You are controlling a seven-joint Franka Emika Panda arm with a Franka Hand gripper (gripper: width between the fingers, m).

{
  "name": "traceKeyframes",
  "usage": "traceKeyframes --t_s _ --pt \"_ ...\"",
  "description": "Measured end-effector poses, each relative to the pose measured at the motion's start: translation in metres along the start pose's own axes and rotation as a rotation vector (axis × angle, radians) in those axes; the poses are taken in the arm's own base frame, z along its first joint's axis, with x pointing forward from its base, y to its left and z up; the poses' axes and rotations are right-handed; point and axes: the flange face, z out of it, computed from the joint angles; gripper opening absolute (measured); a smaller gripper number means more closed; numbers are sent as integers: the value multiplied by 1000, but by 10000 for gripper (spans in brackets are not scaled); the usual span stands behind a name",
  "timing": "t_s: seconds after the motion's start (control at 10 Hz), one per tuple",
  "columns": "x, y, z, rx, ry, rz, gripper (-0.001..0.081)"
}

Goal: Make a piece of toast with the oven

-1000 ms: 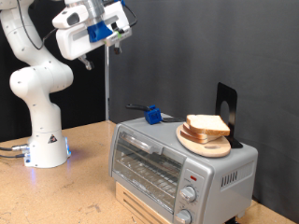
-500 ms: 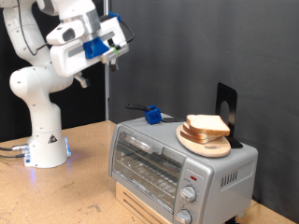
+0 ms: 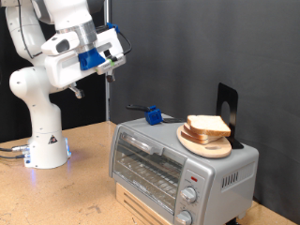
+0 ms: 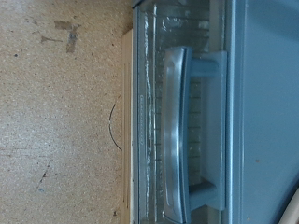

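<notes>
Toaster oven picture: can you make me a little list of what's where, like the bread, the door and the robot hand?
oven: silver, door shut, handle fills the wrist view
bread: slices piled on a round wooden plate on the oven's top
blue thing: also on the oven's top
gripper: high in the air at the exterior view's upper left, holding nothing

Oven (image 3: 181,167) sits on the surface (image 3: 66,197) at the exterior view's lower right, door shut. Plate (image 3: 204,142) with slices of bread (image 3: 208,126) rests on oven top; robot base (image 3: 45,141) stands to its left. Claw (image 3: 111,70) hangs high, above and left of oven.
</notes>
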Motion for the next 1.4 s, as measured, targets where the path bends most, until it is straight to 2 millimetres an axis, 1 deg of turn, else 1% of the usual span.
traceKeyframes --t_s 0.1,0.3,0.5,0.7,0.8,1.0,1.4 --pt "-7 -6 12 -5 22 26 808" --pt "-23 -15 46 -65 61 35 808" --pt "-35 -18 75 -101 75 16 808" --pt "-41 -16 95 -102 93 24 808" --pt "-43 -16 103 -102 108 38 808" --pt "-39 -17 119 -111 132 65 808" --pt "-23 -15 148 -138 166 85 808"
